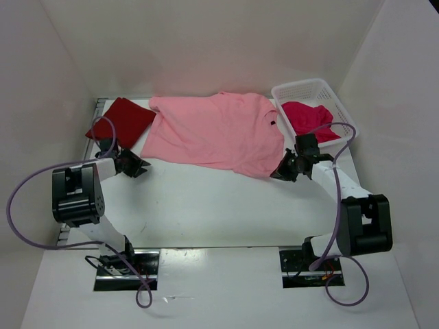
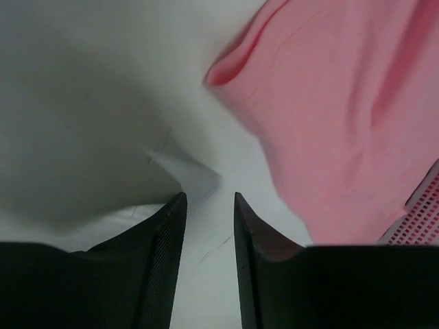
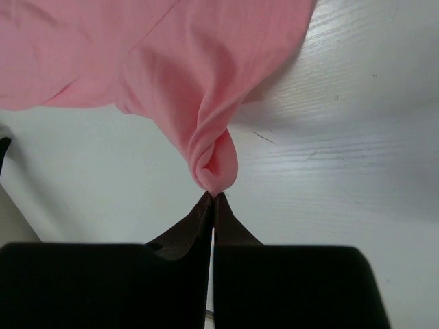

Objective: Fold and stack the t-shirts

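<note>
**Clerk:** Nearest the lens, what does the overhead view show?

**Inspector:** Both arm bases, the left base (image 1: 125, 264) and the right base (image 1: 309, 264), sit bolted at the near edge of the white table (image 1: 206, 205). Each arm reaches toward the far side.

**Clerk:** State of the left gripper (image 1: 137, 166)?

**Inspector:** In its wrist view, the left gripper (image 2: 209, 199) has its jaws parted by a narrow gap, with bare table between them and nothing held. The light pink t-shirt (image 2: 343, 116) lies ahead and to the right, clear of the fingers.

**Clerk:** And the right gripper (image 1: 282, 169)?

**Inspector:** The right gripper (image 3: 211, 197) is closed tip to tip. A gathered, twisted fold of the light pink t-shirt (image 3: 171, 55) comes to a point exactly at those tips (the pinch itself is very slight, but the cloth is drawn to it).

**Clerk:** Where are the garments?

**Inspector:** The light pink t-shirt (image 1: 212, 133) lies spread across the far middle of the table, largely flat, with the right gripper at its near right corner. The dark red t-shirt (image 1: 123, 120) lies as a compact, roughly square piece at the far left, just beside the pink sleeve; whether they touch, the inspector cannot tell. The left gripper sits just on the near side of it. The magenta-crimson t-shirt (image 1: 309, 118) lies crumpled inside the white lattice basket (image 1: 302, 89) at the far right, with part of it draped toward the basket's near rim.

**Clerk:** Does the basket touch the pink shirt?

**Inspector:** Its left rim sits against the shirt's right shoulder.
</note>
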### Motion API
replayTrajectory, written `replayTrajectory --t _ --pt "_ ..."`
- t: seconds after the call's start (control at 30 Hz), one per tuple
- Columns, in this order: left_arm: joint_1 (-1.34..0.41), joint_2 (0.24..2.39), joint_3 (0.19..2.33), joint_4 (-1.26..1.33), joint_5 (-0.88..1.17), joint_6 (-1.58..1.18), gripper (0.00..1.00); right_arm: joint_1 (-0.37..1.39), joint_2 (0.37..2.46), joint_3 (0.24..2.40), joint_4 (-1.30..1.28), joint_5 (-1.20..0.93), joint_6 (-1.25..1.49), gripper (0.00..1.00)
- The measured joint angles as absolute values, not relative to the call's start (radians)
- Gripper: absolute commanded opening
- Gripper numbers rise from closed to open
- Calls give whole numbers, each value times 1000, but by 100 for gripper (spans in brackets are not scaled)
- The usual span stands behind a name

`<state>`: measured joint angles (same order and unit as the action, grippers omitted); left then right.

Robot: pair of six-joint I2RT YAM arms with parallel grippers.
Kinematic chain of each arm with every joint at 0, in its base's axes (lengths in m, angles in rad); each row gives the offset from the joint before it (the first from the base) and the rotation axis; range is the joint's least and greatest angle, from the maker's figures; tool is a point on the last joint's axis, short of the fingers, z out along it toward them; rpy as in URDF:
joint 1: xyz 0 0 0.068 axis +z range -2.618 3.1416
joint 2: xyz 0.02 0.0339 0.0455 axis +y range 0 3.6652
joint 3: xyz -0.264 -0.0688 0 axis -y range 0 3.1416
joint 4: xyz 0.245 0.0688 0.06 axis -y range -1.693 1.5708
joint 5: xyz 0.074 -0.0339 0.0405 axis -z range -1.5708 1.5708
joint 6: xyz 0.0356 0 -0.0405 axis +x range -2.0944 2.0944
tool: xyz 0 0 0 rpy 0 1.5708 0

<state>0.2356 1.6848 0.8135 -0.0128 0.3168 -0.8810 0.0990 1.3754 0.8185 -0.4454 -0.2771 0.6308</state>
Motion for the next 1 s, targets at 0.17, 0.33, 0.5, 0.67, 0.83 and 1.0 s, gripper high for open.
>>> replayTrajectory --t 0.17,0.33,0.5,0.67,0.83,1.0 --pt "212 1763 881 64 281 -957 33 99 1351 816 -441 -277 635 0" --pt "207 1788 889 94 243 -1011 25 99 1338 808 -437 -277 638 0" --pt "204 1839 928 135 237 -1052 25 99 1338 808 -437 -277 638 0" --pt "204 1864 945 175 238 -1085 30 99 1338 807 -437 -277 640 0" --pt "203 1872 948 199 244 -1108 50 99 1338 807 -437 -277 646 0" --pt "197 1826 919 210 222 -1103 59 99 1336 807 -437 -277 647 0"
